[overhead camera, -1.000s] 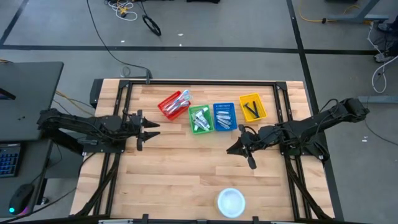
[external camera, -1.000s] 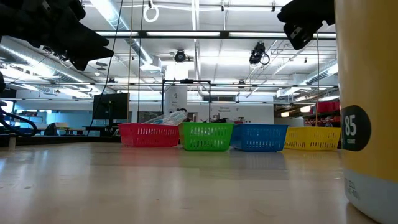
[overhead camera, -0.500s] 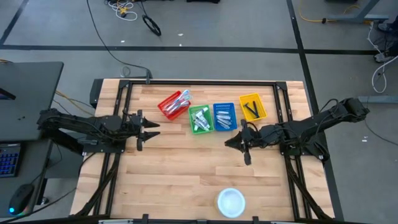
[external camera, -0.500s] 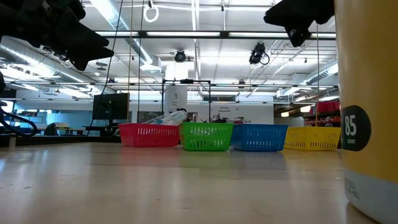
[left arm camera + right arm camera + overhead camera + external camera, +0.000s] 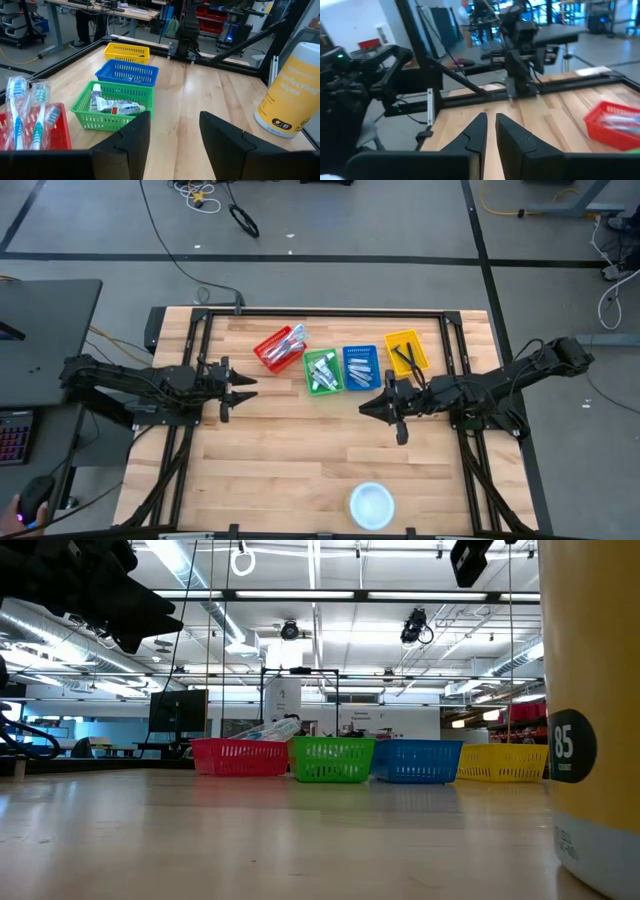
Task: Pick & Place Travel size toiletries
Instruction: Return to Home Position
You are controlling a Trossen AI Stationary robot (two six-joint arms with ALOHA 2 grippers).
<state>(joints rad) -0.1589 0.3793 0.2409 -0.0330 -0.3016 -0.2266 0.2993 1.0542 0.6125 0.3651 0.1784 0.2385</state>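
Note:
The travel size toiletries lie in four small baskets at the table's far middle: toothbrushes [image 5: 25, 107] in the red basket [image 5: 276, 350], white tubes [image 5: 117, 106] in the green basket [image 5: 322, 371], pale items in the blue basket [image 5: 360, 366], dark-handled razors [image 5: 404, 356] in the yellow basket [image 5: 405, 351]. My left gripper [image 5: 247, 390] hovers open, left of the baskets, pointing at them, with nothing between its fingers [image 5: 172, 134]. My right gripper [image 5: 364, 408] hangs above the table just near of the blue basket, pointing toward the table's left, its fingers shut and empty [image 5: 490, 131].
A yellow wipes canister with a white lid [image 5: 371, 504] stands near the table's near edge and fills the low view's right side [image 5: 590, 710]. A black frame [image 5: 330, 313] runs around the table. Bare wood lies between the two grippers and the canister.
My right gripper has risen a little and tipped up from slanting down to about level, its tip swinging toward the baskets. Its fingers stay shut. The toiletries and baskets have not moved.

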